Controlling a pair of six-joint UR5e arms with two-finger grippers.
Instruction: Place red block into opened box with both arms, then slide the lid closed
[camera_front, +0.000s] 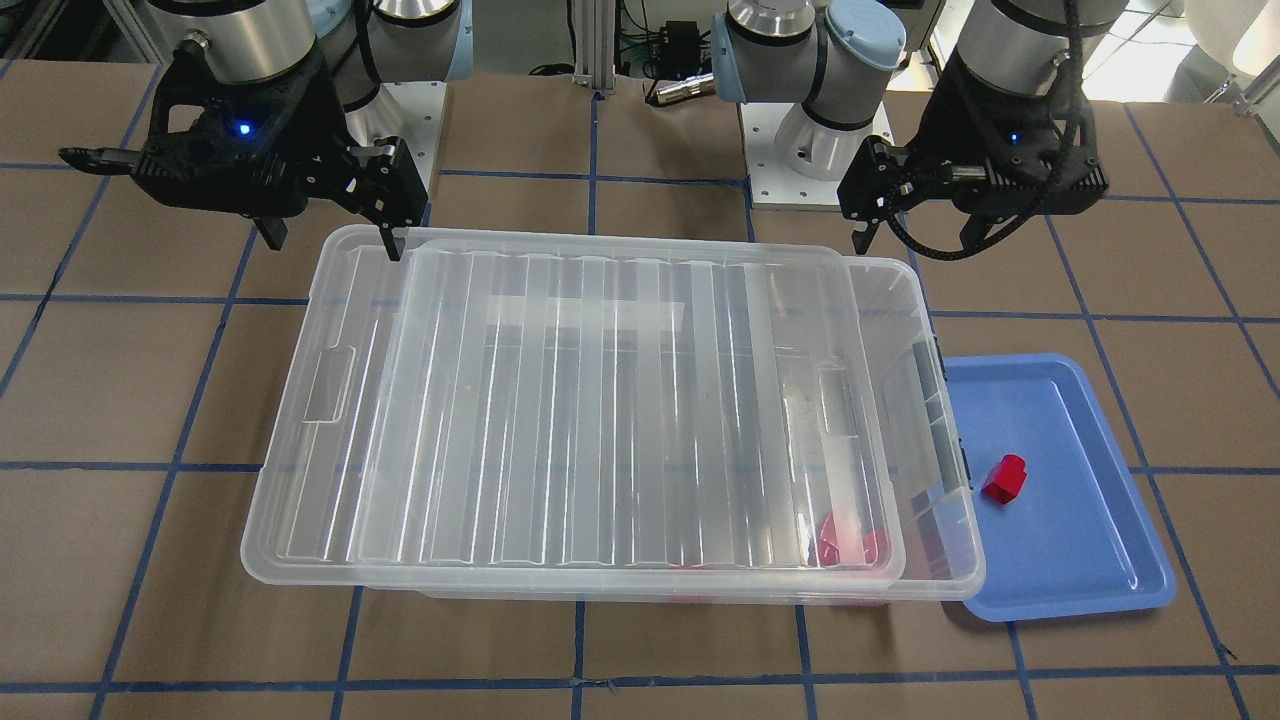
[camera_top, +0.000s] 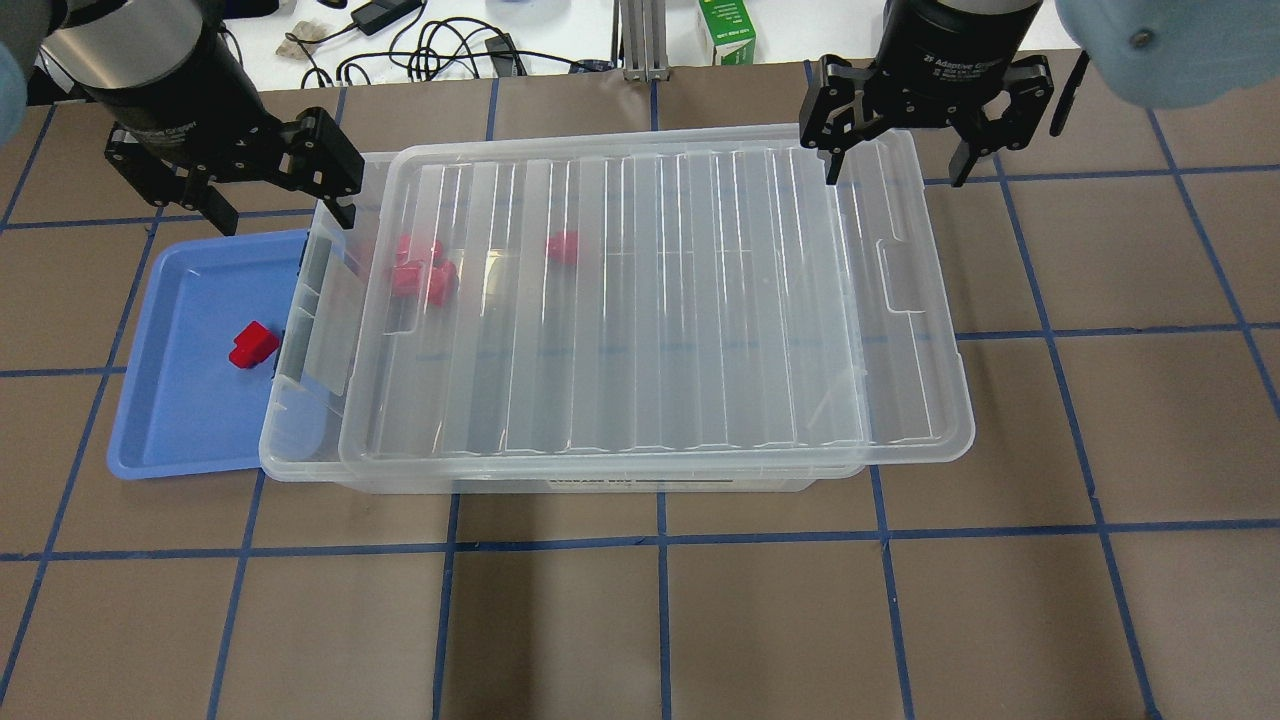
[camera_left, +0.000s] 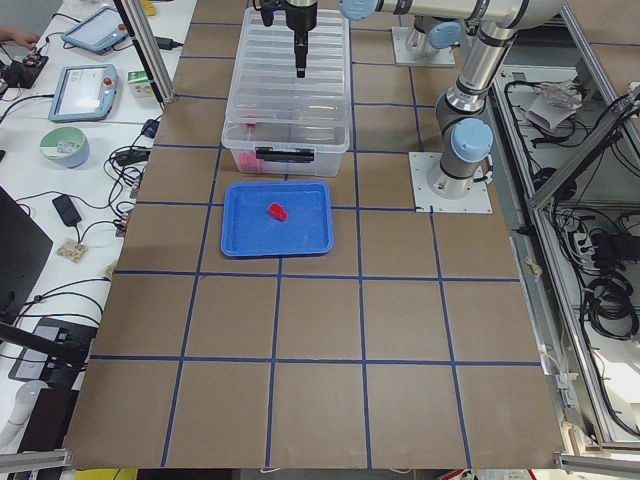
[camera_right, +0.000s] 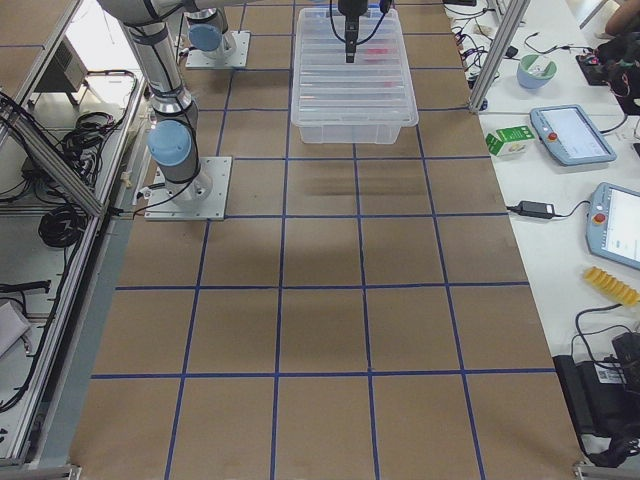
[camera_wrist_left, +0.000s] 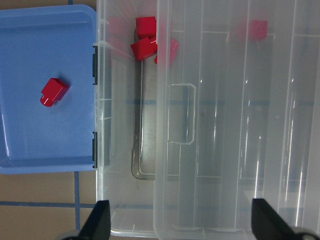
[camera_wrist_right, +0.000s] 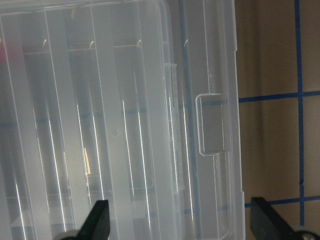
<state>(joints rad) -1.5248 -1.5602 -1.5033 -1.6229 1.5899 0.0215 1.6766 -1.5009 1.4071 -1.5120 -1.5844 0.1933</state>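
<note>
In the front-facing view the red block (camera_front: 1004, 478) lies alone in the blue tray (camera_front: 1080, 560), just beside the uncovered end of the box (camera_front: 950, 540); the lid (camera_front: 620, 400) sits shifted toward the other end and overhangs there; the left gripper (camera_front: 915, 235) hangs spread wide and empty over the far corner of the open end, and the right gripper (camera_front: 332, 235), equally spread and empty, stands over the lid's far corner above the desk (camera_front: 640, 650). Overhead, the block lies lower in the picture and slightly outward from the left gripper, plainly the nearer one; the right gripper is well apart, at the box's other end; other red blocks (camera_top: 425, 270) lie inside near the lid's edge. The side views add only that tray and box stand end to end. In the left wrist view the block's long axis runs diagonally, stub end pointing away from the box, askew to the line between the fingertips (camera_wrist_left: 97, 222); I judge the wrist needs a turn before descending. The right wrist view shows lid, handle recess (camera_wrist_right: 210, 125) and desk.
</note>
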